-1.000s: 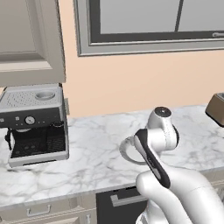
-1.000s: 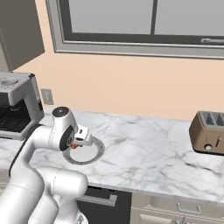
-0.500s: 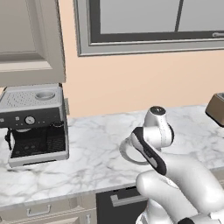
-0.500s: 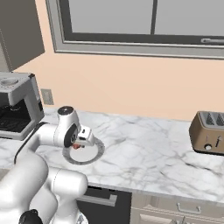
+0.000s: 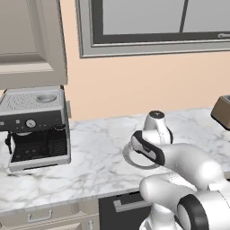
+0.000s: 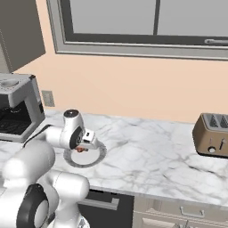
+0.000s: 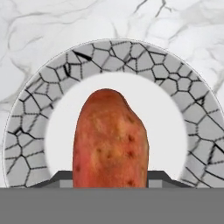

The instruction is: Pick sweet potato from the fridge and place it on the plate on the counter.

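The orange-red oblong sweet potato [image 7: 109,140], clamped in the two-finger gripper [image 6: 83,146], hangs at frame centre over the white middle of the round grey-rimmed plate [image 7: 192,127] on the white marble counter [image 6: 147,151]. Placing is under way; next, lowering and releasing.

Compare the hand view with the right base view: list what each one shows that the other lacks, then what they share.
Hand view alone: the cracked pattern of the plate's grey rim, and the sweet potato's speckled skin, its tip over the white centre.

Right base view alone: the toaster, the coffee machine, the window, a wall outlet and the arm reaching over the counter.

Shared: the plate on the marble counter, with the sweet potato held above it in the gripper.
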Robot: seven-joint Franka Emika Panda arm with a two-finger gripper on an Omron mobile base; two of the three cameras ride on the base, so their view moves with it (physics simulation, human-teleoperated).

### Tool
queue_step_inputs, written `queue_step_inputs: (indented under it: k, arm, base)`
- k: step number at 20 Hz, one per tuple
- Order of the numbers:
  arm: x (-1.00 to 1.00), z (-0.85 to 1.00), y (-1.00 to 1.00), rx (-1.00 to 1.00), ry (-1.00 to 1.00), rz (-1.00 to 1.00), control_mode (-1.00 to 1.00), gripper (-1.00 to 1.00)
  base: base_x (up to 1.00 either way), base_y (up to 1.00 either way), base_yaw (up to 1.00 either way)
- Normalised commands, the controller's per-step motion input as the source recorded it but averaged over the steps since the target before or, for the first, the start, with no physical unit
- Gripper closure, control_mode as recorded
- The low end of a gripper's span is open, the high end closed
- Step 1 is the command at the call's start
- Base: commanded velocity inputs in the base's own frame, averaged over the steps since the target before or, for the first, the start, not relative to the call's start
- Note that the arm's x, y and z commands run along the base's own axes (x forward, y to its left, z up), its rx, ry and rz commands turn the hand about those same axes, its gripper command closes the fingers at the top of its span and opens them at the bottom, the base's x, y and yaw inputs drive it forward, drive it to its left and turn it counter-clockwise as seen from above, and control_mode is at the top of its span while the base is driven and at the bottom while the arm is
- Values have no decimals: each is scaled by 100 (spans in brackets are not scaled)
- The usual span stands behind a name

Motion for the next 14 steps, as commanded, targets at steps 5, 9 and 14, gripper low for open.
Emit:
queue_step_inputs:
  k: [5, 9, 14]
  arm:
    - [31, -31, 4, 0, 0, 0, -100, 100]
    - [23, -24, 2, 0, 2, 0, -100, 100]
    - [6, -11, 0, 0, 2, 0, -100, -100]
  base:
    - [0, 0, 0]
    - [0, 0, 0]
    - [0, 0, 0]
